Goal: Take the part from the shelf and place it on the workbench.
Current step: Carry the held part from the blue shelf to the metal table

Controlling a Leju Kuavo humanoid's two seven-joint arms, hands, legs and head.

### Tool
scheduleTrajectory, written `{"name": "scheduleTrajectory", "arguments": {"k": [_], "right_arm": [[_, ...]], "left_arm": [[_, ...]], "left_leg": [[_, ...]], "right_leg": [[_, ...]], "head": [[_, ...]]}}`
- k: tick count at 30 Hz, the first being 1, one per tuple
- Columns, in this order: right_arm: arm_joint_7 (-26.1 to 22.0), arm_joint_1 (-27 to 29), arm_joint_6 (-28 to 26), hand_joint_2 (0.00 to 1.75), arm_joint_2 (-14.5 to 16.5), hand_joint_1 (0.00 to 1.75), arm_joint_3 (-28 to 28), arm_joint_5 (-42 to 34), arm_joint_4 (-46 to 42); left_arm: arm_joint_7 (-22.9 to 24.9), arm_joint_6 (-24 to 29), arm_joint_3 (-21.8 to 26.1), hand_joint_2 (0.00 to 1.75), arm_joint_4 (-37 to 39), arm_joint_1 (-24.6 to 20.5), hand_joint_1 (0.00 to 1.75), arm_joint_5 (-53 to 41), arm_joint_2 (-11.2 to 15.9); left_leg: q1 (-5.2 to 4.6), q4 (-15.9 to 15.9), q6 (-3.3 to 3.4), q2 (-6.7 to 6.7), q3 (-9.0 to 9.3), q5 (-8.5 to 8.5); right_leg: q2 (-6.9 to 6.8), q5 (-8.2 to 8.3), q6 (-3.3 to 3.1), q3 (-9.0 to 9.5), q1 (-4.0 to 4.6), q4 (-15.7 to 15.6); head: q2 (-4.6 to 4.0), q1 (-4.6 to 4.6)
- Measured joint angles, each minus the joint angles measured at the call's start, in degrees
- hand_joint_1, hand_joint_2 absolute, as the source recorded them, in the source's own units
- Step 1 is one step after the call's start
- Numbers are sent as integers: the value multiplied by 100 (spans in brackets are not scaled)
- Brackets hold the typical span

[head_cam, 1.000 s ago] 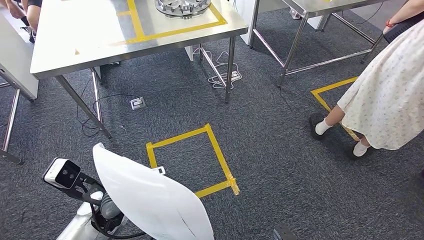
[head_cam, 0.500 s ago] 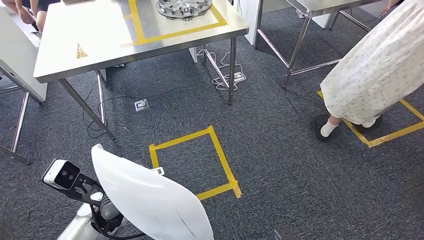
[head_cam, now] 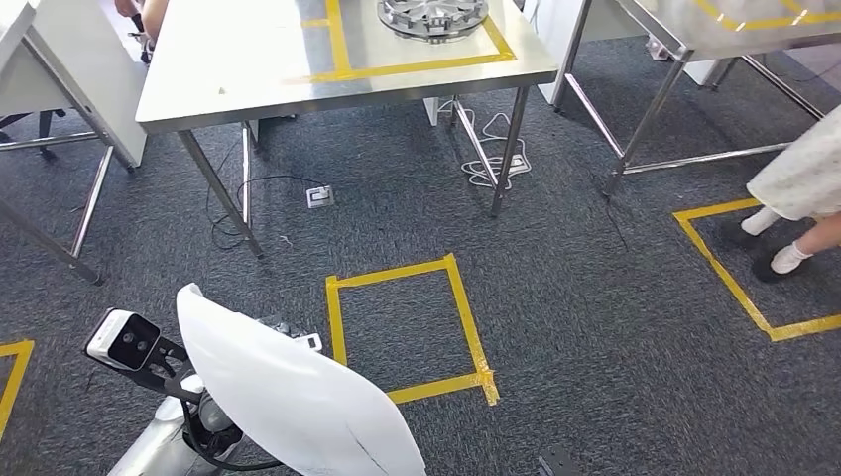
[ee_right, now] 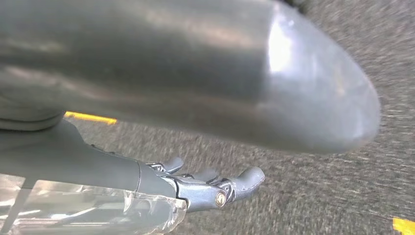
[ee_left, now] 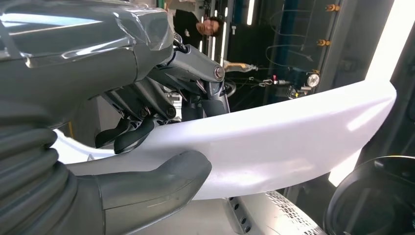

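Part: big white curved panel (head_cam: 298, 397), head view at 7 o'clock, low in frame, long edge running from 10 to 5 o'clock. Held above the carpet, well apart from the workbench. Left wrist view shows it as a smooth white band (ee_left: 293, 142) crossing the pic.
Left hand: (ee_left: 147, 147) grips the white panel; thick grey thumb (ee_left: 161, 181) pressed on one face, dark fingers (ee_left: 129, 134) curled onto the opposite face, so clamped on the panel's edge. In head view the hand itself is hidden behind the panel; wrist cam box (head_cam: 123, 340) sticks out at 9 o'clock of the panel.
Right hand: (ee_right: 205, 188) hangs over grey carpet, holds nothing. Fingers bent a little and lying close together, tips not touching anything; how far they curl in, can't tell for sure.
Workbench: steel table (head_cam: 248, 69) at 12 o'clock in head view, yellow tape rectangle on top, round metal wheel-like part (head_cam: 431, 15) at its far edge, cut off by the frame.
Floor: dark grey carpet (head_cam: 575, 327); yellow tape square (head_cam: 407, 327) at centre, just 3 o'clock of the panel. Second tape outline (head_cam: 744, 288) at 3 o'clock.
Cables: white power strip w/ coiled cord (head_cam: 496, 164) under the bench, small floor socket (head_cam: 319, 196) at 11 o'clock of the tape square.
Second table: steel frame (head_cam: 645, 109) at 1 o'clock.
Person: pale skirt, white socks, dark shoes (head_cam: 793, 213) at 3 o'clock, standing on the second tape outline.
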Motion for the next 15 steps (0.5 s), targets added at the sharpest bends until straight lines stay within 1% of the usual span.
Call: {"name": "scheduleTrajectory", "arguments": {"k": [1, 2, 3, 4, 5, 6, 7, 8, 10, 11, 12, 13, 14, 15], "right_arm": [[2, 15, -2, 0, -6, 0, 0, -4, 3], [3, 31, -5, 0, -13, 0, 0, -10, 7], [1, 42, -11, 0, -19, 0, -1, -25, 10], [-3, 43, -19, 0, -22, 0, -3, -48, 11], [-8, 38, -32, 0, -24, 0, -7, -75, 12], [-13, 30, -46, 0, -24, 0, -13, -104, 12], [-16, 22, -61, 0, -22, 0, -18, -125, 13], [-19, 19, -73, 0, -19, 0, -23, -139, 13], [-20, 21, -84, 0, -13, 0, -28, -156, 14], [-21, 23, -85, 0, -5, 0, -31, -161, 14], [-22, 25, -86, 0, -3, 0, -35, -166, 14], [-23, 26, -86, 0, -1, 0, -39, -169, 15], [-24, 30, -87, 0, -2, 0, -44, -170, 15], [-24, 37, -87, 0, -7, 0, -47, -171, 16]], "left_arm": [[0, 0, -9, 175, 9, -3, 175, -2, -8], [0, 1, -20, 175, 22, 0, 175, -3, -11], [0, 3, -31, 175, 33, 1, 175, -3, -12], [-1, 8, -40, 175, 42, 1, 175, -1, -13], [-1, 16, -47, 175, 47, 1, 175, 6, -13], [-2, 30, -51, 175, 49, 2, 175, 16, -13], [-2, 44, -55, 175, 49, 2, 175, 27, -11], [-3, 57, -60, 175, 49, 2, 175, 39, -10], [-4, 71, -72, 175, 50, 1, 175, 51, -4], [-5, 72, -77, 175, 49, 1, 175, 54, -2], [-6, 72, -81, 175, 48, -2, 175, 55, -1], [-7, 72, -84, 175, 47, -7, 175, 55, -1], [-8, 72, -86, 175, 46, -10, 175, 56, 0], [-8, 72, -91, 175, 48, -13, 175, 57, 1]], "left_leg": [[-2, 4, 2, -71, -4, 3], [-3, 10, 1, -140, -5, 1], [0, 20, -5, -202, -5, -3], [6, 37, -18, -254, -3, -13], [12, 65, -41, -298, -3, -32], [8, 104, -74, -334, -12, -64], [-1, 147, -110, -361, -27, -100], [-12, 181, -139, -376, -43, -132], [-12, 210, -176, -384, -67, -171], [-1, 222, -192, -371, -73, -190], [8, 291, -220, -320, -98, -240], [19, 465, -255, -245, -175, -336], [32, 766, -293, -158, -321, -480], [48, 1159, -328, -79, -525, -643]], "right_leg": [[44, -130, 0, -189, -5, 384], [59, -188, 23, -319, -12, 628], [64, -153, 70, -350, -21, 658], [65, -27, 134, -265, -36, 444], [71, 150, 201, -89, -57, 47], [85, 299, 239, 89, -71, -348], [98, 403, 234, 230, -80, -652], [110, 450, 198, 309, -79, -822], [114, 450, 90, 339, -61, -867], [113, 447, 55, 349, -67, -871], [110, 437, 19, 370, -77, -876], [106, 425, -14, 396, -91, -881], [100, 408, -45, 420, -94, -885], [91, 388, -72, 440, -86, -885]], "head": [[0, 7], [0, 9], [0, 9], [0, 10], [0, 10], [0, 12], [0, 9], [0, 8], [0, 3], [0, 4], [0, -3], [0, -13], [0, -22], [0, -33]]}}
